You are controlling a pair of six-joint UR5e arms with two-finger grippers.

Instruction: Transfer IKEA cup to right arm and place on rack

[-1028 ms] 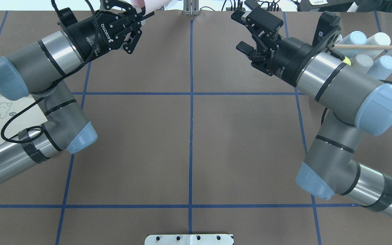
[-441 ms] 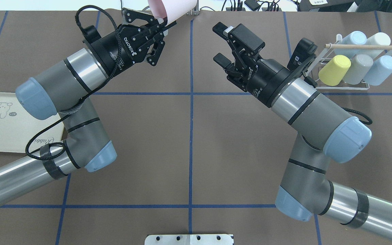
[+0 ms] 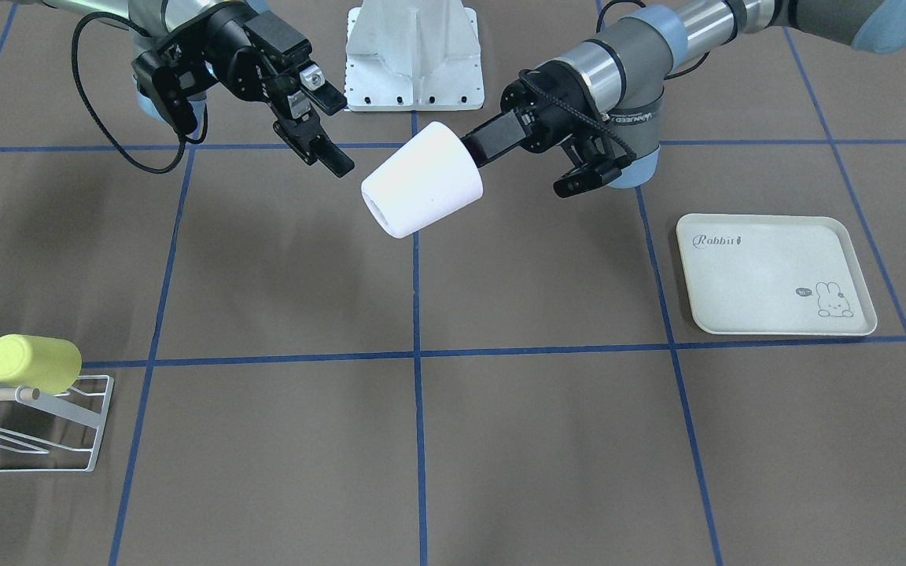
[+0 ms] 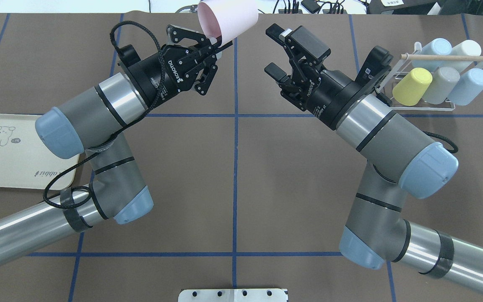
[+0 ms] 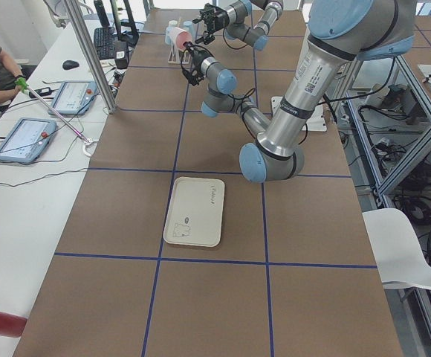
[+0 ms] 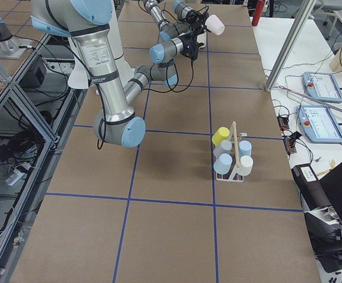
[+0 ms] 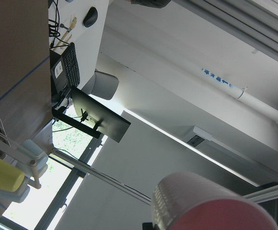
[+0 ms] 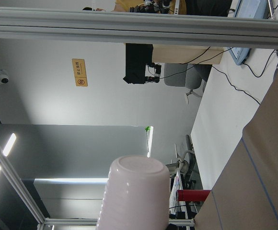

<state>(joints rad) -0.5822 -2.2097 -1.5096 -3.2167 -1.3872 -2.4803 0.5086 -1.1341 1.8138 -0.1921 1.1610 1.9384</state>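
— Brown paper crossed by blue tape lines covers the table (image 3: pixel 547 440). What sits nearest on the operators' side?
— At the corner on the robot's right stands the white wire rack (image 3: pixel 60 407), with 5 cups on its prongs, a yellow cup (image 3: pixel 32 363) among them. Farther in, on the opposite side, the cream rabbit tray (image 3: pixel 775 275) lies flat.
— And the IKEA cup (image 3: pixel 421 190)?
— Beyond those, up in the air over the centre line. It is tilted, its closed base pointing away from the left gripper (image 3: pixel 475 153), which pinches the cup's wall at the rim.
— The right gripper (image 3: pixel 335 132)?
— Its jaws are spread wide, just beside the cup (not touching it).
— Farthest?
— A white base plate (image 3: pixel 414 55) between the 2 arms.
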